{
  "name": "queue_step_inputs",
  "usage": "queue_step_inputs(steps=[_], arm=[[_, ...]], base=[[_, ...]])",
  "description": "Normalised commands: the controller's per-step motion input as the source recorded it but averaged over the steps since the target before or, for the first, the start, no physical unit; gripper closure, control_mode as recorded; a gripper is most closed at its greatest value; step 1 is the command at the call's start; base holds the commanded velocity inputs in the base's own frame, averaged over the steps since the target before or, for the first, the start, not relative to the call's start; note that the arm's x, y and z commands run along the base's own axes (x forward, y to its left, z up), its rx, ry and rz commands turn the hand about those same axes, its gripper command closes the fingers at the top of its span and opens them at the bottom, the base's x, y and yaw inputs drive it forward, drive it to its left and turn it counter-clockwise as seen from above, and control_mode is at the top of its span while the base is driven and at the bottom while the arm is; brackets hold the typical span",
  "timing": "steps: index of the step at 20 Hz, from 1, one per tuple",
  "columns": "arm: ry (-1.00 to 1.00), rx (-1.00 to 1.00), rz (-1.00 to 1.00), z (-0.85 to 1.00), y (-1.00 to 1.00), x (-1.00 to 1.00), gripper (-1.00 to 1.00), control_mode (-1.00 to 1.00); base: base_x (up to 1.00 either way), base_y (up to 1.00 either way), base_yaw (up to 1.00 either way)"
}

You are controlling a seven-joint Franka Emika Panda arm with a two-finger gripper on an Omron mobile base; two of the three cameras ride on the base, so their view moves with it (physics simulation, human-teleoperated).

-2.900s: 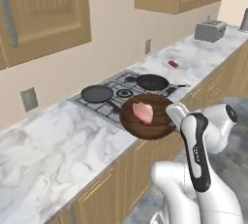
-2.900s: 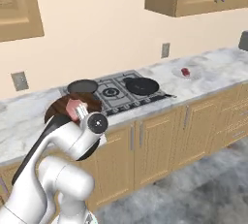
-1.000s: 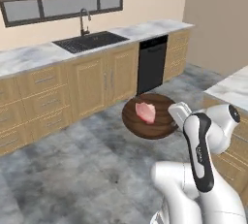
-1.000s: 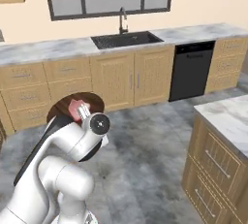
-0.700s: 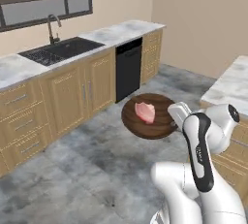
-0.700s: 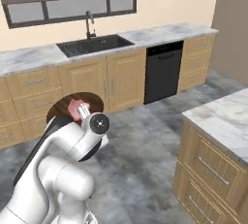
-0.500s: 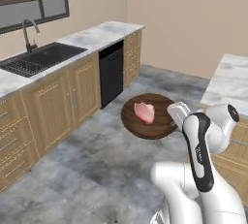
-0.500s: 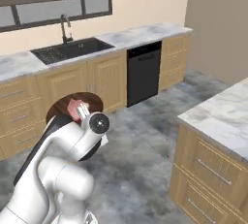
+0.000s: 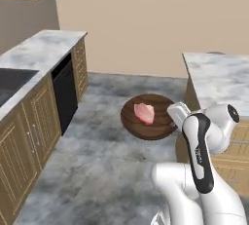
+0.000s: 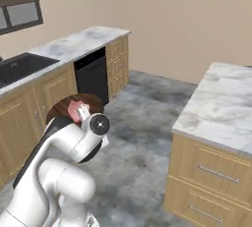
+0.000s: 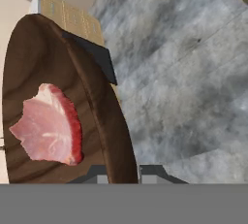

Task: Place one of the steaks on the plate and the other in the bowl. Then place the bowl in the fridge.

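i have the fingers [image 11: 121,173] pinched on the near rim of the bowl [image 9: 146,124], one tip on each side of the edge, and the bowl hangs level above the grey floor [image 9: 102,160] with nothing under it. the pale pink steak [image 9: 144,113] lies inside it, near the middle. to my right stands a marble tabletop [image 9: 219,75] on wood drawers; farther off on my left is a black dishwasher [image 9: 64,97] under another marble tabletop [image 9: 41,48]

The gripper [image 11: 122,173] is clamped on the rim of the dark brown bowl [image 11: 104,121]. A pale pink steak [image 11: 48,124] lies inside the bowl, near its middle. Behind them spreads grey marbled floor [image 11: 189,72], with a tan cabinet [image 11: 70,17] beyond.
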Motion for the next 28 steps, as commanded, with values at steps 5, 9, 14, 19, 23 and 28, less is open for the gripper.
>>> queue_step_inputs(steps=[5,9,14,19,23,28], arm=[[0.00,0.00,0.00,0.00,0.00,0.00,1.00,1.00],[0.00,0.00,0.00,0.00,0.00,0.00,1.00,1.00],[0.00,0.00,0.00,0.00,0.00,0.00,1.00,1.00],[0.00,0.00,0.00,0.00,0.00,0.00,1.00,1.00],[0.00,0.00,0.00,0.00,0.00,0.00,1.00,1.00],[0.00,0.00,0.00,0.00,0.00,0.00,1.00,1.00]], base=[[0.99,0.78,-0.66],[0.99,0.78,-0.65],[1.00,0.77,-0.64],[0.76,0.97,-0.53],[0.72,0.98,-0.41],[0.94,0.68,-0.22]])
